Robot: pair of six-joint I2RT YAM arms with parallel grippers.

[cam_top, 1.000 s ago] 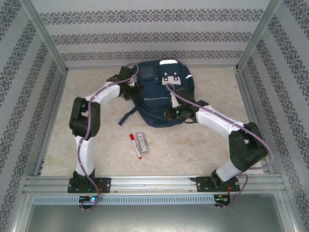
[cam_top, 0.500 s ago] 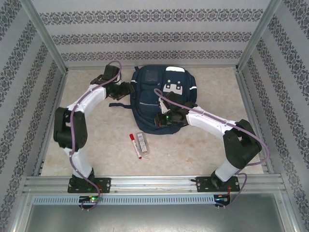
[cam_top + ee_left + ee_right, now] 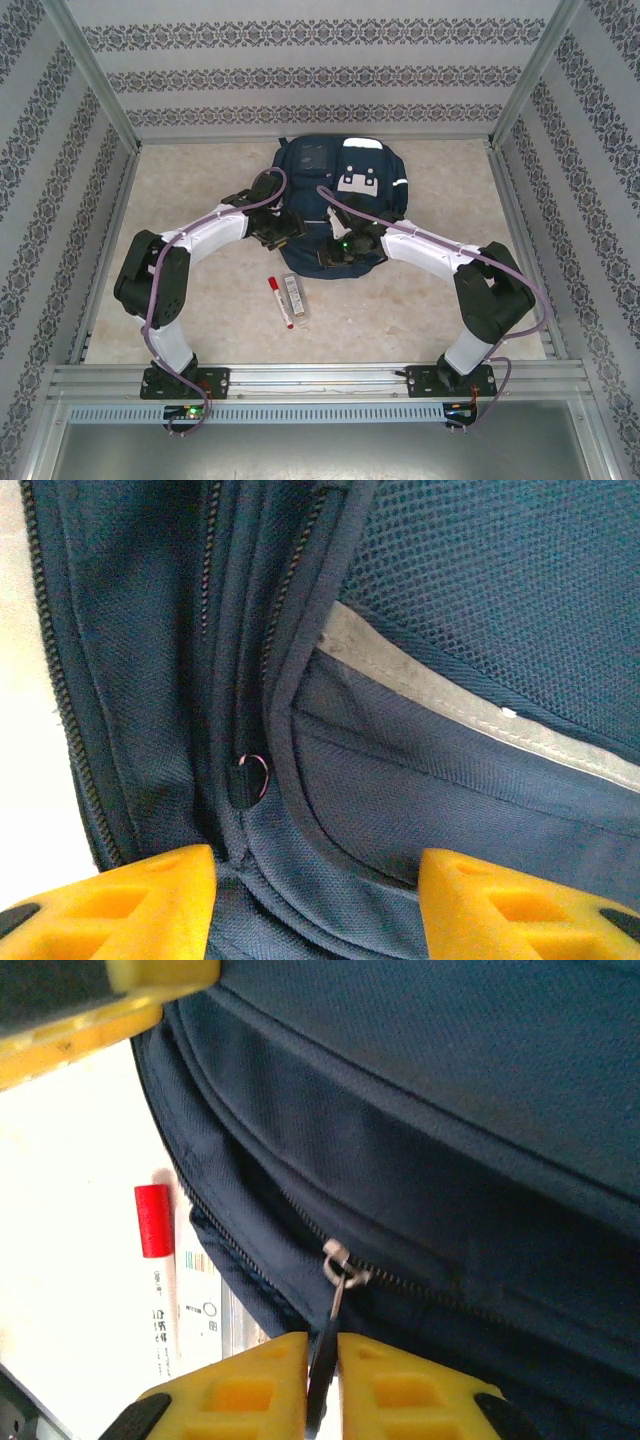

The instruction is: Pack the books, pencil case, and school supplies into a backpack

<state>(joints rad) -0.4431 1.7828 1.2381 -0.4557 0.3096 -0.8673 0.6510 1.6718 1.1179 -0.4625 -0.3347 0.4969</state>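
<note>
Backpack (image 3: 345, 185) lies at the table's (image 3: 200, 180) far middle. Left gripper (image 3: 315, 880) stands open over its left zipper seam, having moved toward the near side along the backpack's outer left edge. In front lie the marker (image 3: 280, 302) and pencil case (image 3: 293, 297), unmoved; their print is too small to read. Right gripper (image 3: 322, 1360), nearly closed, pinches the zipper pull (image 3: 338, 1285) on the near edge.

Both arms elbowed outward, wrists converging mid-frame. Left gripper (image 3: 315, 875) fingers parted; right gripper (image 3: 322, 1348) nipped onto zipper pull (image 3: 337, 1295).
</note>
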